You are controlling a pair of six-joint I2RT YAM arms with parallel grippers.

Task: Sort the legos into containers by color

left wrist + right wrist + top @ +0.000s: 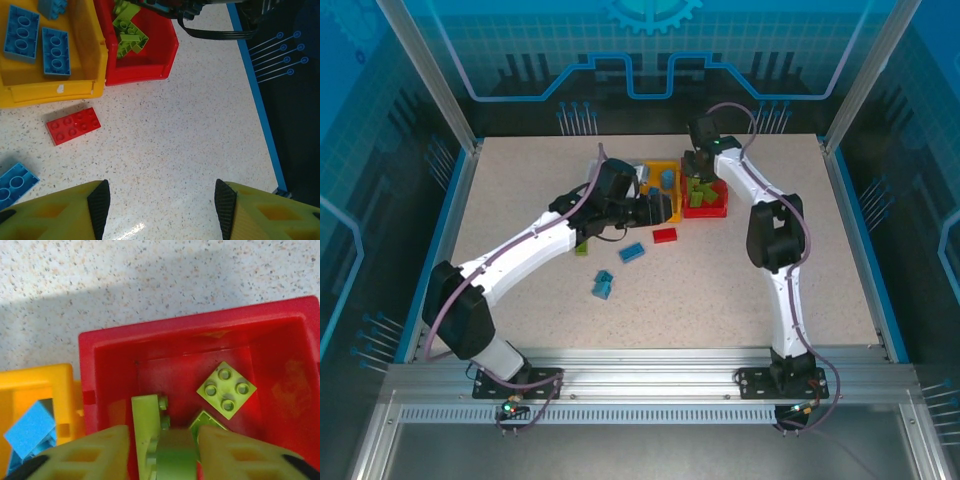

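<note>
From above, my left gripper (655, 208) sits at the near side of the yellow bin (672, 195). A loose red brick (665, 235) lies on the table (520, 190) just beside it, toward my bases. My right gripper (700, 180) hangs over the red bin (705, 212), farther from that brick, so I judge the left arm the nearer one for it.

In my left wrist view, the left gripper (162, 210) stands wide and holds nothing, with bare table between the fingers. The red brick (73, 126) lies ahead and well to the left of the gap. Its long axis runs nearly across the view, the right end tipped slightly up. It rests just short of the yellow bin (50, 92), which holds blue bricks. The red bin (140, 75) beside it holds lime ones. A blue brick (12, 182) lies at the left edge. I would have to shift left to put that red brick between my fingers.

In my right wrist view, the right gripper (165, 455) is above the red bin (200, 322). A lime brick (172, 457) fills the gap between the fingers. I cannot tell whether they are pressing it or are slack.
</note>
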